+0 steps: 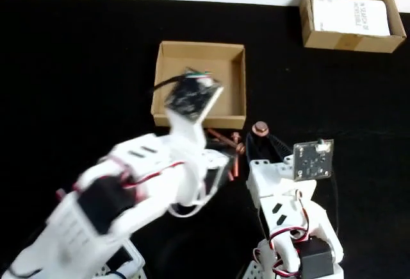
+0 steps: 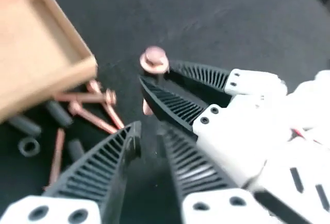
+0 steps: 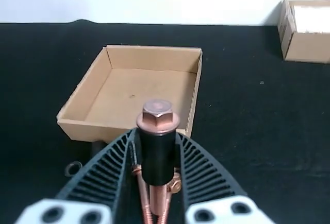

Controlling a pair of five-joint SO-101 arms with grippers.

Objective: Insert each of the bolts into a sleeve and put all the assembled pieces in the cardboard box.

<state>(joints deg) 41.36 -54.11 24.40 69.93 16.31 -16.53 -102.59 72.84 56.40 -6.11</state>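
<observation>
My right gripper [image 3: 154, 137] is shut on a black sleeve [image 3: 157, 157] held upright, with a copper bolt [image 3: 157, 117] seated in it, head up. It hangs over the black table in front of the open cardboard box [image 3: 135, 92], near the box's front right corner [image 1: 237, 122]. In the high view the same bolt head [image 1: 259, 128] shows at the tip of the right gripper [image 1: 257, 139]. My left gripper [image 2: 148, 134] is nearly closed with nothing between its fingers, close beside the right gripper [image 2: 170, 87]. Loose copper bolts [image 2: 87, 105] and black sleeves [image 2: 26, 126] lie by the box's front wall.
A second cardboard box [image 1: 351, 21] with a white sheet inside stands at the back right. A small black ring [image 2: 29, 145] lies among the loose parts. The black table [image 1: 333, 99] is bare to the right of the arms.
</observation>
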